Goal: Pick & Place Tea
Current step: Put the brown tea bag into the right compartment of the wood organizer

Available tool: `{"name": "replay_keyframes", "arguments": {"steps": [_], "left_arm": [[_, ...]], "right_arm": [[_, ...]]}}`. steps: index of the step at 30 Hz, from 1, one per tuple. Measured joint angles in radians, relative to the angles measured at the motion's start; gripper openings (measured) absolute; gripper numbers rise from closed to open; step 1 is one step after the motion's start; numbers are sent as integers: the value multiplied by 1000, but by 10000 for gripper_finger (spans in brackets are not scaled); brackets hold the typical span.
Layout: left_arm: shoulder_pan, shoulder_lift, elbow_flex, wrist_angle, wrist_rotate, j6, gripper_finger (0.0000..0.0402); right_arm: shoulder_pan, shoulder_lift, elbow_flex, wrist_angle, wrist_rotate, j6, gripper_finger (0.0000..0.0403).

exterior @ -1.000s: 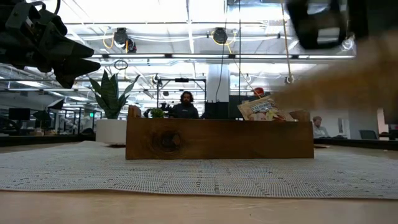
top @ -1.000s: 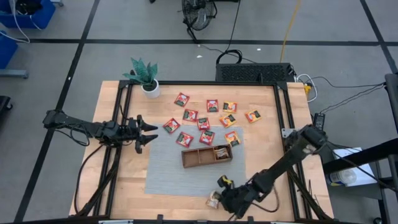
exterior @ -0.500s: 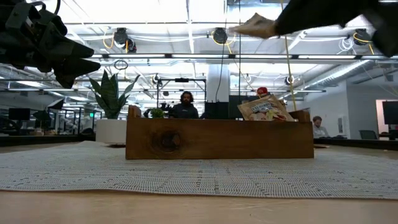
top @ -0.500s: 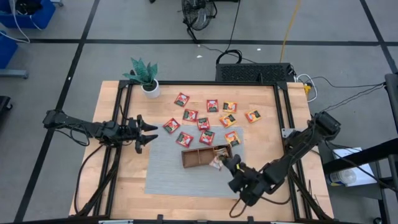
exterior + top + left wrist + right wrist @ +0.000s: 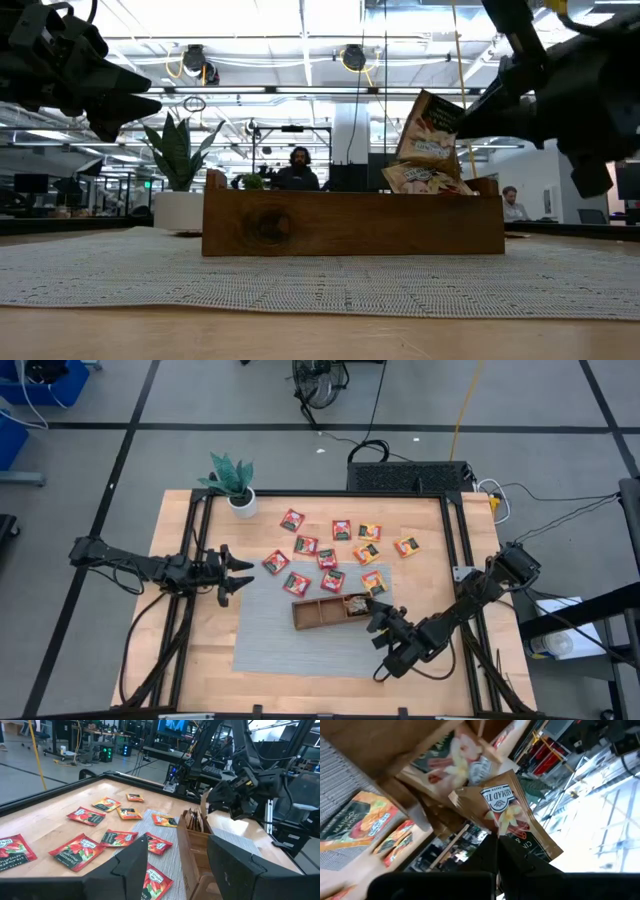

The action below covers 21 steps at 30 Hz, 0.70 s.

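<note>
My right gripper [image 5: 370, 612] is shut on a tan-brown tea sachet [image 5: 432, 128], held over the right compartment of the brown wooden tray [image 5: 312, 614]; the sachet also shows in the right wrist view [image 5: 507, 815]. Another sachet [image 5: 425, 178] leans up out of that compartment. Several red and orange sachets [image 5: 327, 558] lie flat on the table and the grey mat [image 5: 262, 640], on the tray's far side. My left gripper [image 5: 238, 573] is open and empty, in the air at the mat's left edge. My right gripper pinches the tan sachet by one end [image 5: 501, 836] between its two fingers, coming from the table's near right side. The sachet stands tilted, clear of the table, over the tray's right compartment. Whether its lower edge [image 5: 420, 160] touches the sachet in the tray, I cannot tell.
A potted plant [image 5: 232, 482] stands at the table's far left corner. The tray's left and middle compartments [image 5: 322, 610] look bare. Bare wood lies along the table's near edge [image 5: 300, 685]. A person [image 5: 299, 170] sits in the room beyond the table.
My right gripper has carried the tan sachet from the table's near edge toward the far edge, high over the mat, then down to the tray's right compartment. The sachet stands higher now than at the near edge and has tipped more upright.
</note>
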Motion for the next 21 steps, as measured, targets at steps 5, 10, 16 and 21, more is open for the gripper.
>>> {"name": "replay_keyframes", "arguments": {"steps": [5, 10, 16, 21], "left_arm": [[0, 0, 0, 0, 0, 0, 205], [0, 0, 0, 0, 0, 0, 205], [0, 0, 0, 0, 0, 0, 205], [0, 0, 0, 0, 0, 0, 205]], "right_arm": [[0, -1, -29, 89, -24, -87, 0], [0, -1, -62, 88, -67, -132, 0], [2, -1, -87, 95, -109, -112, 0], [2, -1, -100, 191, -141, -149, 0]]}}
